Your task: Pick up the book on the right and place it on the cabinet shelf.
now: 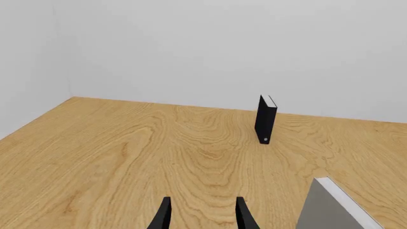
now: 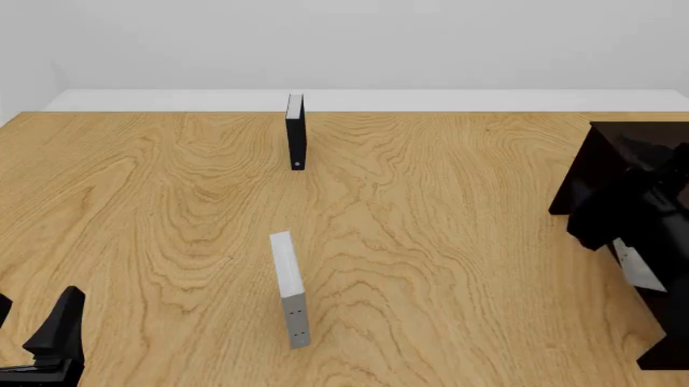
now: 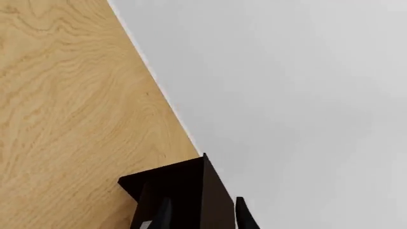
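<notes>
Book, the thick light-grey hardback (image 2: 637, 266), showed only as a pale sliver at the frame's right edge, against the near-black wooden cabinet (image 2: 619, 153), already released by the right tool (image 2: 635, 242); its grip was open. Placement seemed done; next, draw back the right arm.

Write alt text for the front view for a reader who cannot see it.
At the right edge, the right arm reaches into a near-black cabinet, with a light-grey book just below it. On the wooden table, a thin grey-white book stands near centre and a thin black book farther back; the left gripper rests bottom left.
</notes>
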Available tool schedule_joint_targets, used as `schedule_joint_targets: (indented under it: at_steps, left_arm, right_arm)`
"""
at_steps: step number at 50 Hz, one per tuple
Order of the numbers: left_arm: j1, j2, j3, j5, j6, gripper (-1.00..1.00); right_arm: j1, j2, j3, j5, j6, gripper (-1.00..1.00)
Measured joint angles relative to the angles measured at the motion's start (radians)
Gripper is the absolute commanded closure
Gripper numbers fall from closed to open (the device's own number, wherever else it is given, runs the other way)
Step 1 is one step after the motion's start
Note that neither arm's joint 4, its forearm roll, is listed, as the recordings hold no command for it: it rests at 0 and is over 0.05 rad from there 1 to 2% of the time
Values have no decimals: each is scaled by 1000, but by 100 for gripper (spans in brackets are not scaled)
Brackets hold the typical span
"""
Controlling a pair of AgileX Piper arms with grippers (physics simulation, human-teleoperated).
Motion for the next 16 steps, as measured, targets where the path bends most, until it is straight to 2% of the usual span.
schedule_joint_targets:
  at_steps: [16]
  left_arm:
    - [0, 0, 0, 0, 2, -100]
  right_arm:
    - [76, -94, -70, 160, 143, -100]
